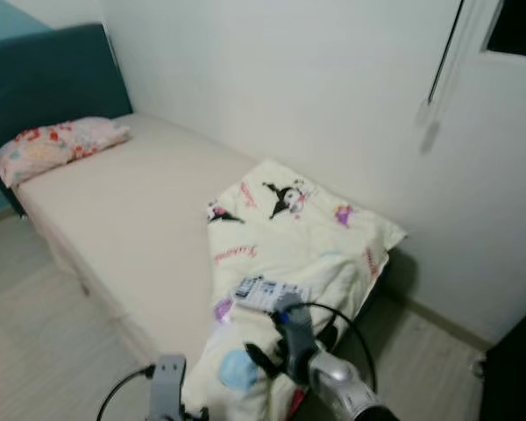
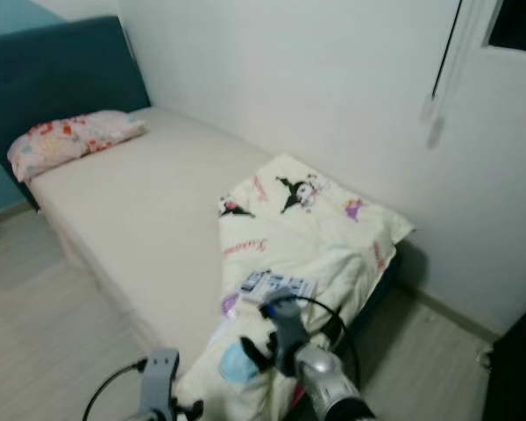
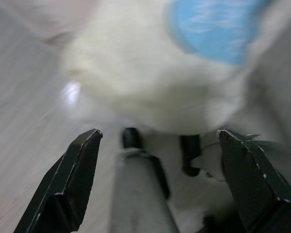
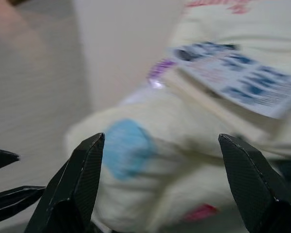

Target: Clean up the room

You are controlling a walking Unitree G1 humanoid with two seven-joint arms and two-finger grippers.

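Two silver arms reach toward a cream cartoon-print comforter (image 1: 289, 237) bunched at the foot of a beige mattress (image 1: 131, 219), its edge spilling toward the wood floor (image 1: 35, 342), with a floral pillow (image 1: 57, 145) well apart against the teal headboard (image 1: 44, 74). From the left wrist, the left gripper (image 3: 157, 184) stands spread and empty before the comforter's hanging fold with its blue patch (image 3: 213, 26). From the right wrist, the right gripper (image 4: 160, 189) is likewise parted, grasping nothing, near a white printed label (image 4: 237, 77) on the quilt.
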